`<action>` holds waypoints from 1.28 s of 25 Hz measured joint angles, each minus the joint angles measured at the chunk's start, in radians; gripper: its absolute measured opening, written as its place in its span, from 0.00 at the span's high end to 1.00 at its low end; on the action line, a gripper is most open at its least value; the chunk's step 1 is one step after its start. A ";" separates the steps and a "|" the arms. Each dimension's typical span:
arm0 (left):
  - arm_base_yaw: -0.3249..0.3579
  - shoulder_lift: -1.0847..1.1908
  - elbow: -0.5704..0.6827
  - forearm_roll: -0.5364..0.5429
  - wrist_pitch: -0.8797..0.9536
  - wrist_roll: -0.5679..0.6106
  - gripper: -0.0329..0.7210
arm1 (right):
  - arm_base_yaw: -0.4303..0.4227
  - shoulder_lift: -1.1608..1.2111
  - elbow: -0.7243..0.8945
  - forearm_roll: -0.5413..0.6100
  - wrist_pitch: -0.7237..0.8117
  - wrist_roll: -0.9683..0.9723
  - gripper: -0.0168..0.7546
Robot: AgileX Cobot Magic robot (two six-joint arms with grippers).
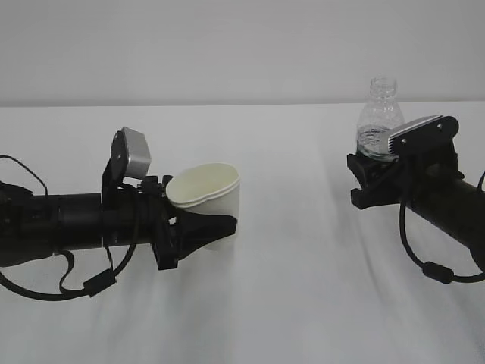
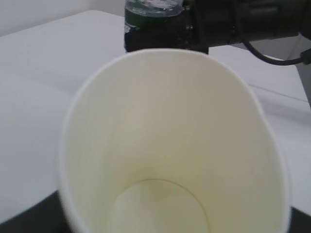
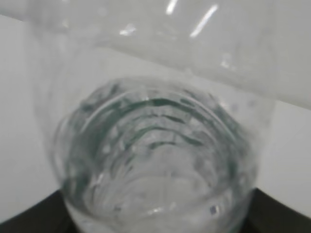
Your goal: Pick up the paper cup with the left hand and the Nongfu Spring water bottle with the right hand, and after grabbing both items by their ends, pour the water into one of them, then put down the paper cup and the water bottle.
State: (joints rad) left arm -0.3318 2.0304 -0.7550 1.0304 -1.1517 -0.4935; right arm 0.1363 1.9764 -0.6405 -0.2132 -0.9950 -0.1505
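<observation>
**A:** Paper cup (image 1: 206, 199) first: clamped low on its body by the left hand (image 1: 198, 227), rim squashed to an oval, tilted a little toward the camera. Looks lifted off the white table (image 1: 288, 303), though hard to be sure from this angle.

**B:** And the water bottle (image 1: 377, 117)?

**A:** Upright, capless, lower half clasped by the right hand (image 1: 373, 178). Well apart from the cup, over on the right side.

**B:** So which step?

**A:** Both grabs done, by the look of it; pouring not yet begun. Cup bottom dry and bare in the left wrist view (image 2: 160, 208).

**B:** Next move, then?

**A:** Probably bringing the two together, neck above the cup's mouth, then tipping the bottle slowly. Worth care: squeezed rim makes a narrower target, and soft paper could buckle under a harder grip.

**B:** Anything one camera gives that the others miss?

**A:** Left wrist view looks straight into the cup and catches the bottle's lower part beyond it, dark green against the black gripper. Right wrist view peers down through the ribbed plastic (image 3: 155, 160); some water (image 3: 160, 194) seemingly at the bottom, but too blurred to judge how much. Only the exterior view shows the gap between the two hands.
</observation>
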 joint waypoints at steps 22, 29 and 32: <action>-0.139 0.062 -0.134 0.033 0.015 -0.059 0.37 | 0.000 -0.006 0.073 0.088 -0.051 -0.137 0.44; -0.141 0.062 -0.134 0.037 0.013 -0.061 0.37 | 0.000 -0.065 0.101 0.213 -0.044 -0.201 0.44; -0.141 0.062 -0.134 0.037 0.012 -0.062 0.37 | 0.000 -0.067 0.109 0.213 -0.044 -0.207 0.44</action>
State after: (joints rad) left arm -0.4731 2.0922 -0.8893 1.0674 -1.1397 -0.5560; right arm 0.1363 1.9096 -0.5318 0.0000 -1.0393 -0.3577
